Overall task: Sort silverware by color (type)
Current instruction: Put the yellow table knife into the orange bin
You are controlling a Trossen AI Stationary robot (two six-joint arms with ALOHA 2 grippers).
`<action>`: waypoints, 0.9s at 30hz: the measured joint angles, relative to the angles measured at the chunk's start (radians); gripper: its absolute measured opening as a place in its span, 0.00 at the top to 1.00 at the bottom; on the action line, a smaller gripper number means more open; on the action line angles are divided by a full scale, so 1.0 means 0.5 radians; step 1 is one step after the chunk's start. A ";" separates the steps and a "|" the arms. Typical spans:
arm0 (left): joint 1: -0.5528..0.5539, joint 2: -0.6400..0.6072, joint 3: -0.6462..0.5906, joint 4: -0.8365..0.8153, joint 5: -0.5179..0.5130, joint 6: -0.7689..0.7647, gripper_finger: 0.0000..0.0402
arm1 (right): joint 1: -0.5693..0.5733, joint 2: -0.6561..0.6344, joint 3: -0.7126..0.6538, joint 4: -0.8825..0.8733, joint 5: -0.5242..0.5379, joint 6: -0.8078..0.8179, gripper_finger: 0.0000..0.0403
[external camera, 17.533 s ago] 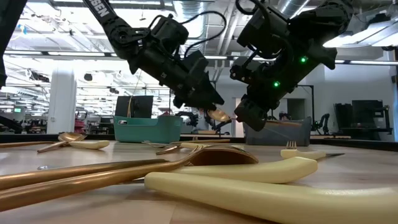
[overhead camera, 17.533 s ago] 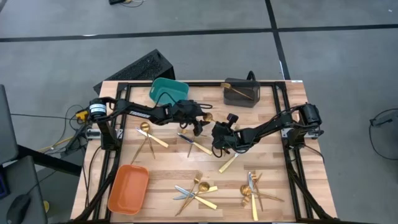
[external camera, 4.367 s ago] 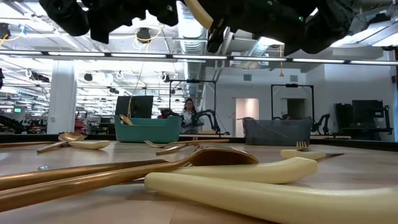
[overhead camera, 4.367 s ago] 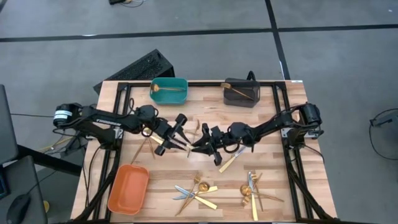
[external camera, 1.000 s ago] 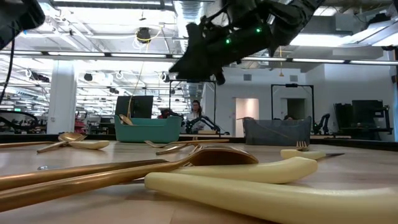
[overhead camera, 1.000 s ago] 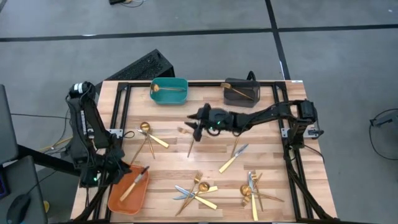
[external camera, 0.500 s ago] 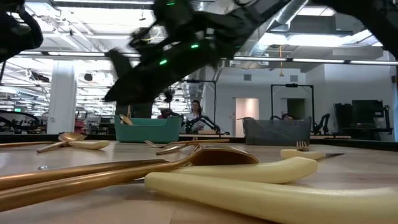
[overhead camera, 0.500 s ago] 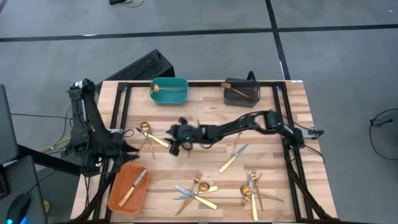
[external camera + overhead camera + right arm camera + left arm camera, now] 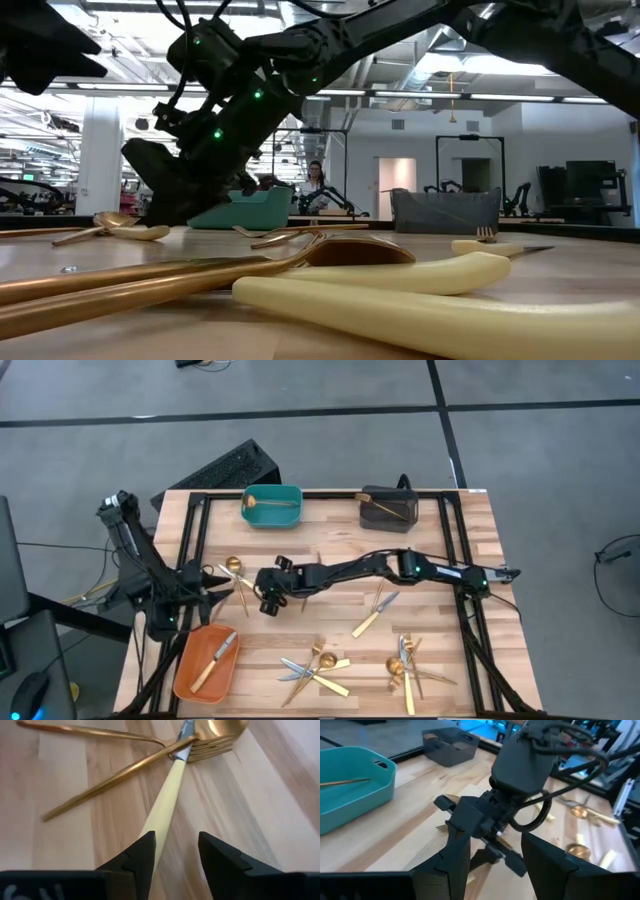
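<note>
The right gripper [image 9: 268, 592], open and empty, straddled a thin, stiff, probably slippery knife [image 9: 165, 805], best pinched mid-handle.

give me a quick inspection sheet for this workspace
surface: wooden table, black frame rails.
job's things: silverware scattered; knife in orange bin, spoon in teal bin, one piece in grey bin; pale-handled knife crossing gold pieces.
clutter: nothing seen.
hands: right hand open, low over that knife; left hand open, near the table's left edge.
cables: bundle on right arm.
surroundings: grey floor; person far behind.
</note>
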 joint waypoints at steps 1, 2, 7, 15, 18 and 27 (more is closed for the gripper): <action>0.014 0.006 0.000 0.000 0.021 0.004 0.59 | -0.005 0.000 0.000 -0.011 -0.016 0.001 0.58; 0.028 0.009 0.000 -0.001 0.041 0.011 0.59 | -0.007 0.000 0.000 -0.022 -0.018 0.001 0.60; 0.076 0.017 -0.001 -0.008 0.078 0.016 0.59 | -0.006 -0.023 -0.005 -0.023 0.004 0.067 0.69; 0.116 0.021 -0.027 -0.032 0.078 0.029 0.59 | 0.004 -0.116 -0.008 -0.022 0.202 -0.039 0.64; 0.144 0.021 -0.073 -0.029 0.075 0.020 0.59 | -0.006 -0.129 -0.010 0.059 0.081 -0.038 0.57; 0.236 0.021 -0.126 -0.021 0.122 -0.041 0.59 | -0.021 -0.036 -0.017 0.040 -0.116 0.024 0.46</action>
